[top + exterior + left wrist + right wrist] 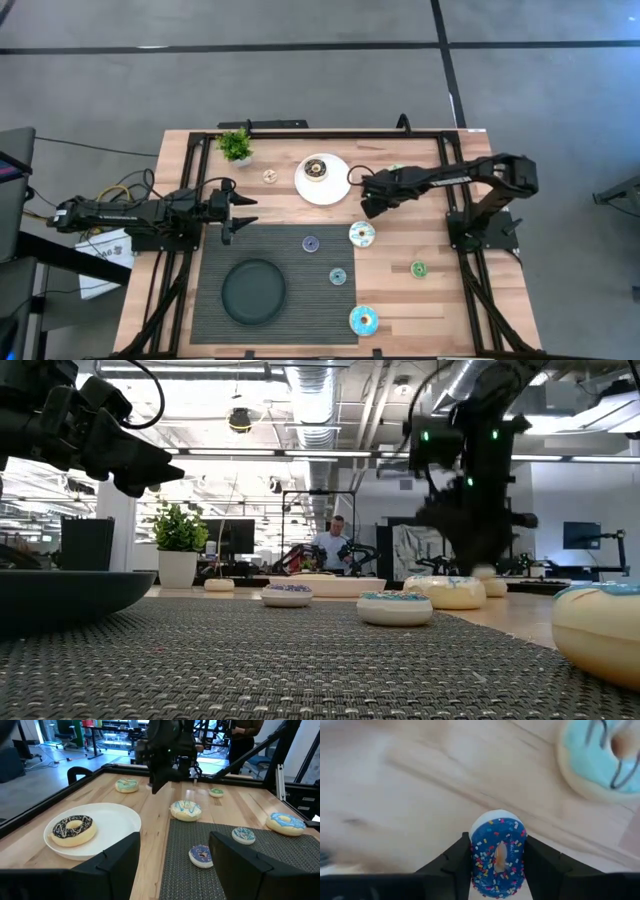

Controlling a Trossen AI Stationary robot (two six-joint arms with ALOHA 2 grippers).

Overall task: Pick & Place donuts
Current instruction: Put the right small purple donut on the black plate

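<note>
A chocolate donut point(316, 169) lies on the white plate point(335, 190) at the far middle. Just right of the plate my right gripper point(366, 200) points down, shut on a blue sprinkled donut point(497, 855); the arm hides this donut from above. A pale blue-drizzled donut point(362, 234) and a blue one point(363, 320) lie flat on the table. Small purple point(310, 243) and teal point(338, 276) ones lie on the grey mat, a green one point(418, 268) and a tan one point(269, 176) on the wood. My left gripper point(245, 210) waits open at the mat's far left corner. My right gripper pinches the blue sprinkled donut between its two fingers point(457, 857), one on each side of the ring's outer rim point(476, 851). The fingers come from above, pointing steeply down. The donut is held roughly flat with its iced face toward the wrist camera and appears clear of the wood.
A black round dish point(253, 291) sits on the grey ribbed mat point(300, 320) at the near left. A small potted plant point(236, 146) stands at the far left corner. A pale green donut point(127, 785) lies beyond the right arm. A person point(335, 545) stands in the room behind.
</note>
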